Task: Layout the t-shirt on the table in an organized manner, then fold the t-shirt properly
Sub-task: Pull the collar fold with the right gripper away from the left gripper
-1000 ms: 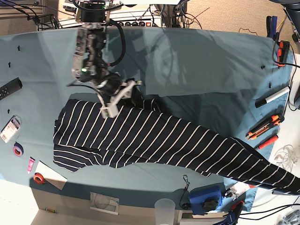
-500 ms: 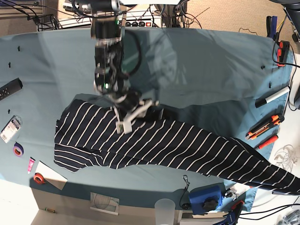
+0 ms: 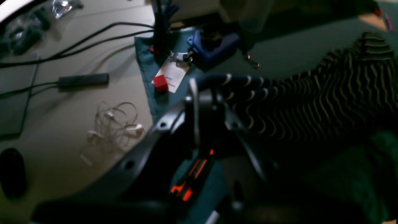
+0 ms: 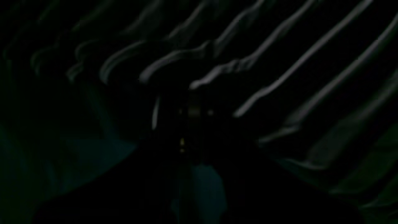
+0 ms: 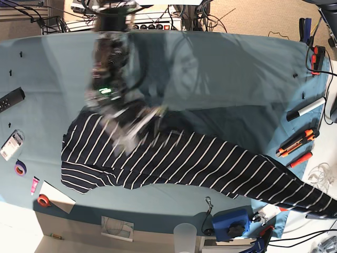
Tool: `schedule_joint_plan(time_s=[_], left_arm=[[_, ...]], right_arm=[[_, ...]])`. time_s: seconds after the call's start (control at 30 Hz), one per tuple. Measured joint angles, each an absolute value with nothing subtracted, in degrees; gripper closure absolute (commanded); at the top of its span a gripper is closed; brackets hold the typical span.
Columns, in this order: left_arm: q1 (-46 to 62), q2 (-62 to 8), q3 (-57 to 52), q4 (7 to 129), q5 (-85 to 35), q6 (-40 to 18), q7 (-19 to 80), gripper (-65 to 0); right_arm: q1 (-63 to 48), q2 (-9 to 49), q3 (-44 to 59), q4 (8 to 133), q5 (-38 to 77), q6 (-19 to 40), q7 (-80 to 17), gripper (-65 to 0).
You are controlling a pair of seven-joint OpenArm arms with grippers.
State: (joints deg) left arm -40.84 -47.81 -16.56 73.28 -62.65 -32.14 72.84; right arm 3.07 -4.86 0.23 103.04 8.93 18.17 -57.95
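layout step, not folding yet — t-shirt [image 5: 174,158] lies stretched diagonally across tabletop [image 5: 237,68]. left claw [image 3: 202,96] pinches its far corner off the edge; right claw [image 5: 139,124] is pressed together at upper hem, blurred. next: pull fabric square — flat.

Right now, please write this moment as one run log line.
phase: layout | left tool: shut on t-shirt corner, off table edge | right tool: shut, blurred, at shirt's far edge, grip unclear | shirt: stretched, unfolded
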Motion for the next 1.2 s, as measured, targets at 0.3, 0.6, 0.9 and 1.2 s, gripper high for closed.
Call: schedule_joint_plan(time_s=[0.3, 0.6, 0.9, 1.2], left_arm=[[-35.4, -47.8, -16.5, 73.3, -64.9, -32.1, 75.0, 0.0], [-27.2, -47.6, -16.5, 73.3, -70.7, -32.1, 76.7, 0.0], [-18.1, -46.8, -16.5, 73.5, -75.3, -32.1, 79.4, 0.0], [-7.8, -44.1, -16.6, 73.6, -78.6, -32.8, 80.3, 0.0]], right_arm=[[2.9, 2.5, 5.7, 106.2, 8.0, 16.4, -52.9, 0.0], [3.0, 8.7, 23.1, 106.2, 18.8, 21.3, -54.0, 0.0], [3.2, 18.9, 26.7, 106.2, 18.5, 21.0, -56.0, 0.0], [1.7, 19.2, 26.6, 106.2, 18.7, 21.9, -58.7, 0.0]])
